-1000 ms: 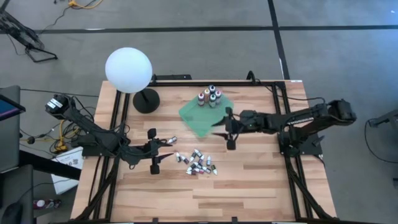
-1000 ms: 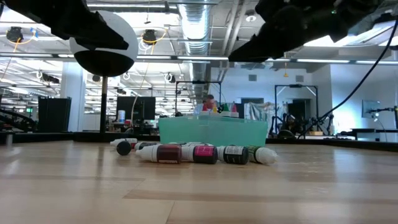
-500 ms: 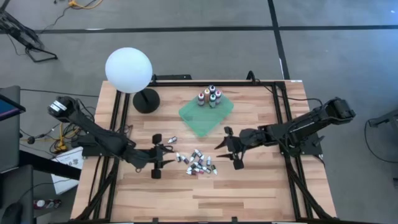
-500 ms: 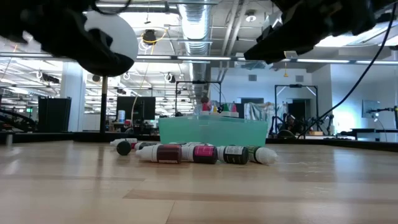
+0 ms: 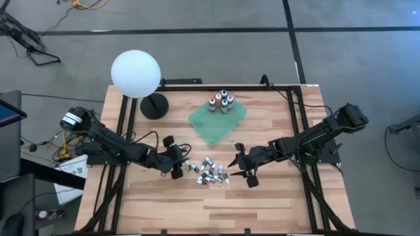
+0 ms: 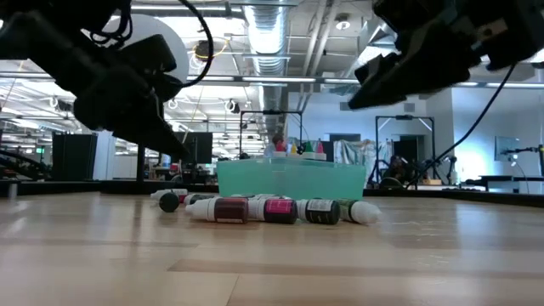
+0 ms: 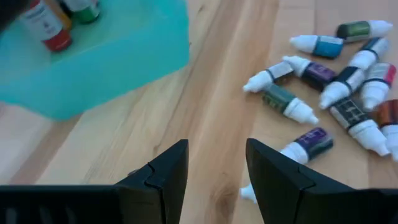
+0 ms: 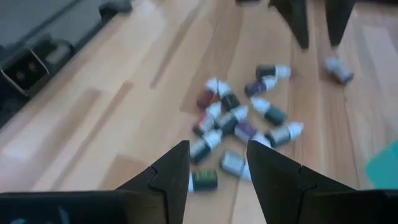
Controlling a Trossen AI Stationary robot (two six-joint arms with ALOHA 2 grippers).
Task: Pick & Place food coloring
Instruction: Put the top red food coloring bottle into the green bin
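Observation:
Several small food coloring bottles point(image 5: 209, 172) lie on their sides in a loose pile on the wooden table; the pile also shows in the left wrist view point(image 7: 339, 81), the right wrist view point(image 8: 239, 124) and the low view point(image 6: 272, 209). Several more bottles point(image 5: 221, 101) stand upright on a green plastic tray point(image 5: 216, 121). My left gripper point(image 5: 176, 159) is open and empty just left of the pile, above the table. One lone bottle point(image 8: 339, 71) lies close by its fingers. My right gripper point(image 5: 240, 167) is open and empty just right of the pile.
A white globe lamp point(image 5: 136, 73) on a black round base point(image 5: 154, 105) stands at the far left of the table. Black frame rails point(image 5: 125, 124) run along the table's left and right sides. Bare wood lies toward the near edge.
My left gripper has gone toward the table's right edge, up to the pile. My right gripper has gone from beside the green tray toward the near edge, up to the pile's right side. The bottles have stayed where they were.

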